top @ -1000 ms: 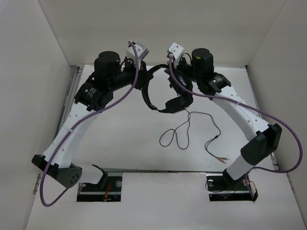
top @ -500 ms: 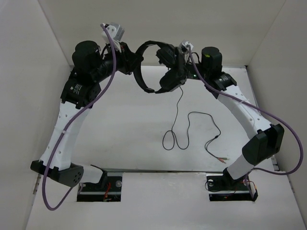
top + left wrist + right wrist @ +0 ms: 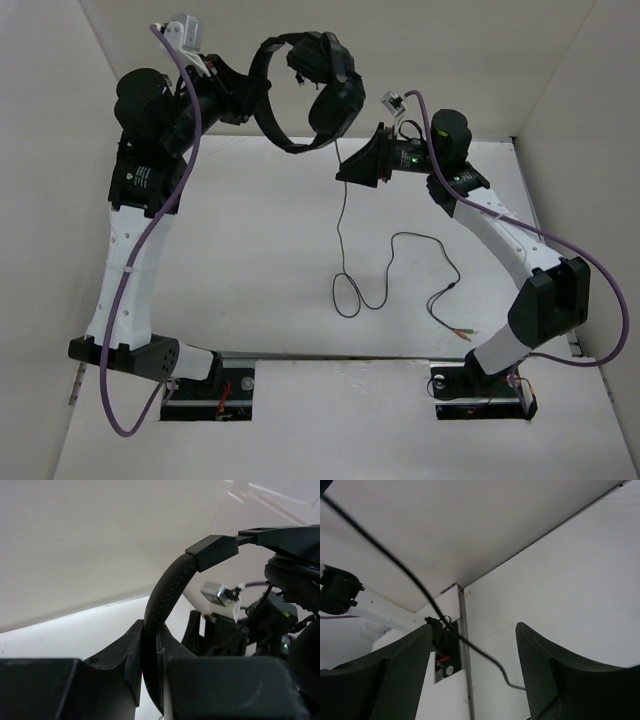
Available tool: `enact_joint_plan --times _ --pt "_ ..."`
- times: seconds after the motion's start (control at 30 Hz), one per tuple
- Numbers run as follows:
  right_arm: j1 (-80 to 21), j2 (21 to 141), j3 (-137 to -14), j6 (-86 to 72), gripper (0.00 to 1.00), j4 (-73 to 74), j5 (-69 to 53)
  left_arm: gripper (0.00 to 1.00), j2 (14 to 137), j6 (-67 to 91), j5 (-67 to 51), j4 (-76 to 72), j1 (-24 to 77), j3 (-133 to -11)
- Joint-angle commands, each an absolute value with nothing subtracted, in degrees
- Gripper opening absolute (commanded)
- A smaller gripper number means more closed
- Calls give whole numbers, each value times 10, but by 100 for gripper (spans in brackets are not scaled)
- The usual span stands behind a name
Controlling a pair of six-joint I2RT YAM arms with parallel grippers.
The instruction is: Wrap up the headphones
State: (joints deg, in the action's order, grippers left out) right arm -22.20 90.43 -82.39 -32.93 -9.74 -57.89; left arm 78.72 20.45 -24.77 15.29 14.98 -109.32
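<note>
The black headphones hang high in the air at the back, both earcups to the right of the band. My left gripper is shut on the padded band, which is pinched between its fingers. The thin black cable drops from the earcups to the table, loops there and ends in small coloured plugs. My right gripper stands open just below the earcups, next to the hanging cable. In the right wrist view the cable crosses the gap of that gripper without being gripped.
White walls close in the table on the left, back and right. Purple arm cables hang beside both arms. Two base slots sit at the near edge.
My left arm lifted the headphones up and to the left. My right gripper let go of the earcup and opened. The cable now hangs straighter.
</note>
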Motion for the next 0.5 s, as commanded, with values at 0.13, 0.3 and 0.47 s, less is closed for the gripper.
enact_joint_plan --times 0.13,0.3,0.47 --pt "-242 863 -791 -395 75 -201 -619 0 791 293 -203 62 106 -1143" --pt "-261 869 -791 -383 73 -207 -607 0 792 298 -204 57 100 -1145" --pt "-241 890 -814 -336 72 -194 -549 0 780 291 -212 61 100 -1143"
